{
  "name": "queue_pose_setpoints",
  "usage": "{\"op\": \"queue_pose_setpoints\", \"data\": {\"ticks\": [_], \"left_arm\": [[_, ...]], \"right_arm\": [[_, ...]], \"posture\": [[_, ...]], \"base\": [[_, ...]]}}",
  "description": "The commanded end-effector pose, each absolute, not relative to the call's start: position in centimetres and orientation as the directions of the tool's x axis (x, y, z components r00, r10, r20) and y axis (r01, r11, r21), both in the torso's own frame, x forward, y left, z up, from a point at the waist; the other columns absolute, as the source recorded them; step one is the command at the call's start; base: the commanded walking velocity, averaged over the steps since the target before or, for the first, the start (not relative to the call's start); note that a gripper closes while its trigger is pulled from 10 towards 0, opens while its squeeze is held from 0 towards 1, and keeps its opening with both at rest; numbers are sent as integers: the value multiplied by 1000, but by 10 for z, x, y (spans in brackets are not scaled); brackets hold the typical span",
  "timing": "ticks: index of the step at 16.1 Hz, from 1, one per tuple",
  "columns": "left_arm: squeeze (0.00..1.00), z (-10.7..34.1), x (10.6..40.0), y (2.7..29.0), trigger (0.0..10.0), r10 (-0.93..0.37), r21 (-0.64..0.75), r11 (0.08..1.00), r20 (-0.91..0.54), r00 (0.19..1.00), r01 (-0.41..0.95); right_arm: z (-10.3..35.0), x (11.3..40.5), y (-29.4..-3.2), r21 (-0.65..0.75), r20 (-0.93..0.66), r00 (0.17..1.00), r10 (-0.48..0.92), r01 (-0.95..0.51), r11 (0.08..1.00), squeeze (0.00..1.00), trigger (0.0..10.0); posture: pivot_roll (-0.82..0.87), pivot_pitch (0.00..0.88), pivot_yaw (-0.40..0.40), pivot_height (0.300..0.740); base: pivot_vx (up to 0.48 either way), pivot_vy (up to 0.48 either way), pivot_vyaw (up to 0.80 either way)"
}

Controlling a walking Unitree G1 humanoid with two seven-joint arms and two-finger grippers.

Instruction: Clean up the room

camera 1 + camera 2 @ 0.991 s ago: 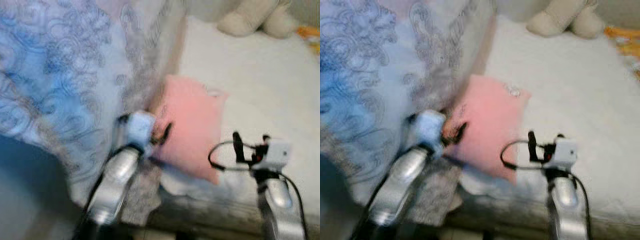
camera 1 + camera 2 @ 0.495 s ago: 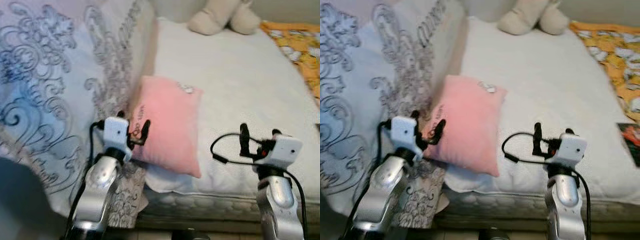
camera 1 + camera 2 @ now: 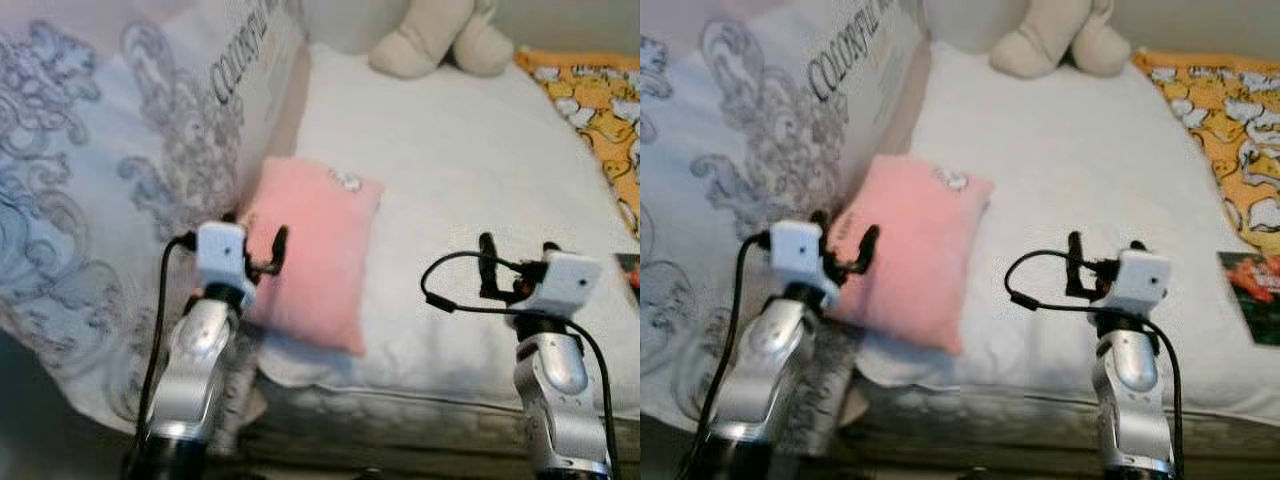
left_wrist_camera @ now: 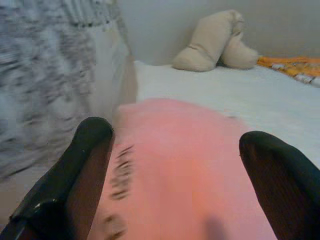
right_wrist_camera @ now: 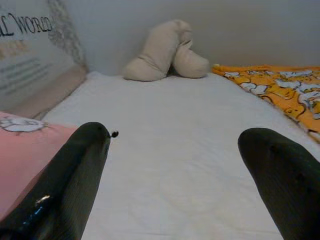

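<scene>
A pink pillow (image 3: pixel 320 245) lies on the white bed (image 3: pixel 470 180), its left edge against a big grey-patterned duvet (image 3: pixel 110 190). My left gripper (image 3: pixel 256 248) is at the pillow's left near corner, open, with the pillow (image 4: pixel 180 160) spread between and beyond its two fingertips (image 4: pixel 87 145). I cannot tell whether they touch the fabric. My right gripper (image 3: pixel 516 262) hovers open over bare sheet to the right of the pillow, nothing between its fingers (image 5: pixel 75 165).
A beige plush toy (image 3: pixel 440 40) sits at the head of the bed by the wall. An orange printed blanket (image 3: pixel 595 100) covers the far right. A dark red flat item (image 3: pixel 1250 282) lies at the right edge. The mattress front edge is just below my arms.
The head camera has swung and the blur has cleared, so the whole scene has shifted. Both grippers stay open, and the left one keeps its place at the pillow's corner.
</scene>
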State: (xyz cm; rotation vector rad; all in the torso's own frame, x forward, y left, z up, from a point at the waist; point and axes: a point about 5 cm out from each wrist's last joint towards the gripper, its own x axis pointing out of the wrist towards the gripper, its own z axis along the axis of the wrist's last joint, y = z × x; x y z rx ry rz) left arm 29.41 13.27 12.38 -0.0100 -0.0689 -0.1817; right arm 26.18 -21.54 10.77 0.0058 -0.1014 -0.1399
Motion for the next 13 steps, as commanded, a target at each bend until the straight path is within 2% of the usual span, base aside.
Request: {"op": "queue_pose_setpoints", "data": {"ticks": [1,13], "left_arm": [[0,119,296,138,10000,-159,-13,987,46,986,159],[0,118,309,119,10000,-224,-29,974,54,973,226]], "right_arm": [[104,262,-209,16,79,990,-119,119,993,0,10000],[99,264,-208,-31,58,995,-84,85,996,0,10000]], "posture": [[-53,0,-5,740],[-89,0,13,740]], "base": [[0,-472,0],[0,-467,0]]}}
